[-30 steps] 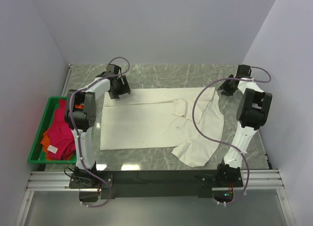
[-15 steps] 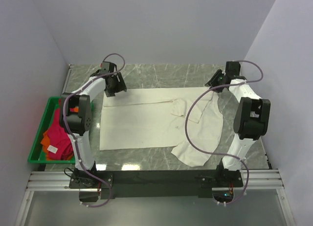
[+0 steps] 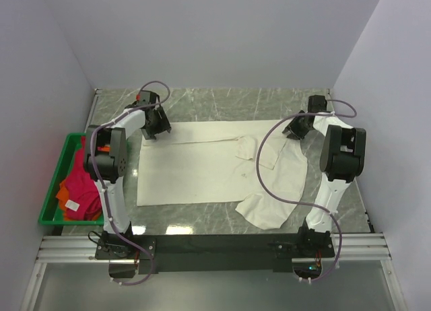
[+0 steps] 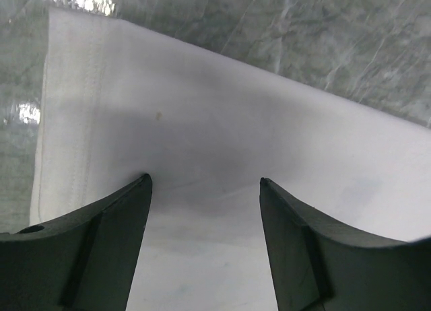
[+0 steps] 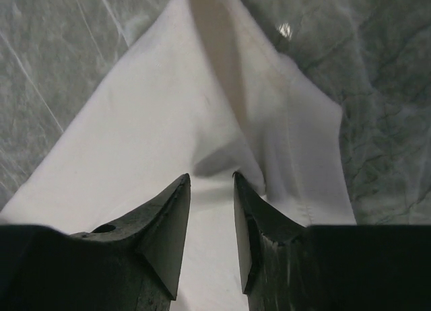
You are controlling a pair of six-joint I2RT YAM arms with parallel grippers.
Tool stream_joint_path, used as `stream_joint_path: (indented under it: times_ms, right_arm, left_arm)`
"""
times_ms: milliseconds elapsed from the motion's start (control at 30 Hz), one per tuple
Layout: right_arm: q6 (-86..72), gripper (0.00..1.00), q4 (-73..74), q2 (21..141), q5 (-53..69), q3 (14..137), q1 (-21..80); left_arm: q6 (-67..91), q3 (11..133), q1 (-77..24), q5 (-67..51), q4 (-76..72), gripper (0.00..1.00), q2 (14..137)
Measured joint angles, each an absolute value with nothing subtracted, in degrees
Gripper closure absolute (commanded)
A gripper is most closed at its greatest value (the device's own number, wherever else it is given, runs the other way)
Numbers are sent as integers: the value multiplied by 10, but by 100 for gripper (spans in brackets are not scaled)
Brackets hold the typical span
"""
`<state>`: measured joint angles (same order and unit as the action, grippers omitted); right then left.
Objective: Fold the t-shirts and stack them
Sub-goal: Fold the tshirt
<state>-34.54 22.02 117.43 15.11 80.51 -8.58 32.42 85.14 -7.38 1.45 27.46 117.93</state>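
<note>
While left end effector (image 4: 204,182) and right end effector (image 5: 211,178) gape, the cream t-shirt (image 3: 195,166) lies crosswise, hem left.

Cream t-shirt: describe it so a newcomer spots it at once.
Start at the marble table. The cream t-shirt lies spread across its middle, right side rumpled. It is the only pale garment and the only one outside the green crate at the left edge, which holds the pink shirt and orange shirt.
</note>
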Motion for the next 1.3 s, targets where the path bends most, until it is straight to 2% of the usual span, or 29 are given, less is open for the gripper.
stream_joint_path:
  times_ms: [367,567,733,900,1067,1200,1300]
  right_arm:
    - [-343,65,276,1253,133,939,-102]
    - [-325,64,303,1310,124,1042,-109]
    - [-307,59,309,1295,105,1042,-111]
    - [-291,51,325,1187,69,981,-105]
    - [-286,46,328,1014,34,853,-76]
    - [-286,46,323,907,22,725,-45]
    - [-286,52,324,864,19,643,-20]
  left_arm:
    - [325,954,-73,4,280,26,1248]
    - [328,994,-71,-22,282,17,1272]
    - [328,988,-69,-28,289,8,1255]
    - [332,931,-69,-21,309,5,1149]
    - [339,827,-69,-1,321,5,964]
    - [340,687,-70,20,322,5,831]
    - [340,590,-71,30,341,7,777]
